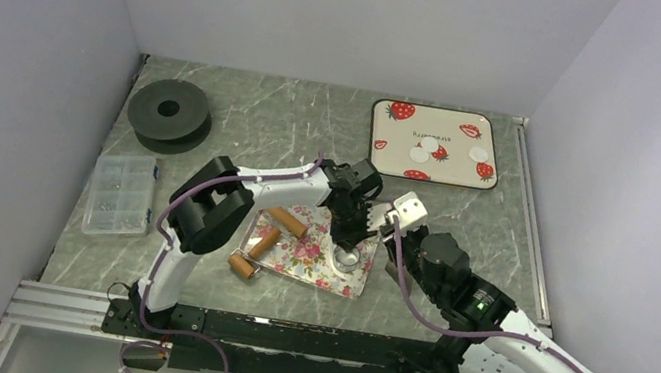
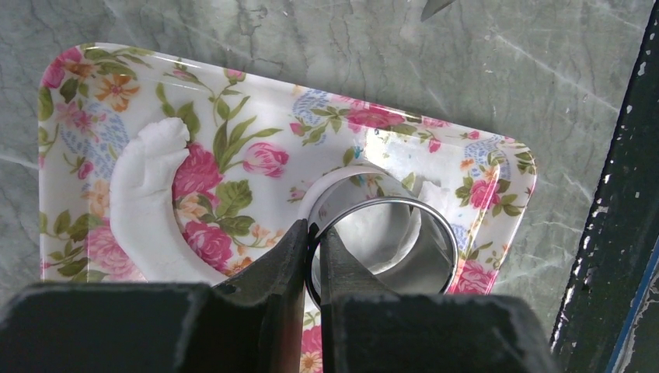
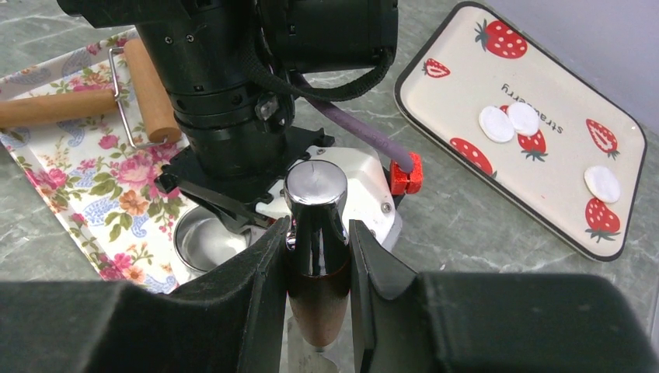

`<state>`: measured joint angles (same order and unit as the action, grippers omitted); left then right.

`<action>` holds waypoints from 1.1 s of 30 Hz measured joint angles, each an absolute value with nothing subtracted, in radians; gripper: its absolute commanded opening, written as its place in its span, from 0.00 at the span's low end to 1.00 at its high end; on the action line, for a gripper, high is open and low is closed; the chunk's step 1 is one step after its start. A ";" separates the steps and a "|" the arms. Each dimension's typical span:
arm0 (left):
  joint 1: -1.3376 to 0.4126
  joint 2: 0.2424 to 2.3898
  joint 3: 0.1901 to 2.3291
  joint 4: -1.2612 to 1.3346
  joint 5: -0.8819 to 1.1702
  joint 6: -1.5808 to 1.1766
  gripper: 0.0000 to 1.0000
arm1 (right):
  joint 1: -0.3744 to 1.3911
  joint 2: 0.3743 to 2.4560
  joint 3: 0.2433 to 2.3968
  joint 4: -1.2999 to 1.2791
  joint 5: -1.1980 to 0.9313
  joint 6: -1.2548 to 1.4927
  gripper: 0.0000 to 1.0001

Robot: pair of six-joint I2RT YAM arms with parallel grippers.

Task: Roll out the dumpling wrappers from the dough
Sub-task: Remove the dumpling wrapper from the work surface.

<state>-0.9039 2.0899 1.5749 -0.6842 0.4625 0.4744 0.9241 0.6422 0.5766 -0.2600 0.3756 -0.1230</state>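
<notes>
The step in hand looks to be cutting a round. The left pincer (image 2: pixel 313 233) is clamped on the wall of the small shiny metal ring cutter (image 2: pixel 427 264), one finger inside and one outside. The cutter stands on white rolled dough (image 2: pixel 144 210) at the lower right of the rectangular flower-print tray (image 2: pixel 256 93), and a curved leftover strip of dough lies at the left. The right pincer (image 3: pixel 317 233) is clamped on a brown wooden-handled tool with a chrome cap (image 3: pixel 315 186). Its working end is hidden, so it may be a pusher. Three dumpling wrappers (image 3: pixel 497 123), thin white discs, lie on the cream strawberry-print tray (image 3: pixel 559 210) at the right of the right wrist view, well apart from the cutter across the grey marbled worktop (image 1: pixel 299 110). The next move probably calls for opening the left pincer and letting go of the cutter on the flower-print tray.
</notes>
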 measured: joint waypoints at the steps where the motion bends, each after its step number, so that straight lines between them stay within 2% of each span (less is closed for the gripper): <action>1: -0.906 2.090 1.574 -0.682 0.463 0.475 0.14 | 0.924 0.642 0.577 -0.260 0.374 -0.123 0.00; 13: -0.936 2.074 1.541 -0.643 0.420 0.485 0.14 | 0.918 0.647 0.577 -0.252 0.356 -0.123 0.00; 26: -0.969 1.984 1.384 -0.473 0.295 0.455 0.14 | 0.921 0.619 0.577 -0.254 0.327 -0.119 0.00; 27: -0.973 1.980 1.380 -0.469 0.286 0.455 0.15 | 0.921 0.620 0.577 -0.254 0.327 -0.119 0.00; 30: -0.986 1.978 1.378 -0.468 0.260 0.459 0.30 | 0.920 0.620 0.577 -0.253 0.331 -0.122 0.00; 33: -0.997 1.978 1.381 -0.492 0.247 0.467 0.36 | 0.916 0.625 0.579 -0.253 0.337 -0.124 0.00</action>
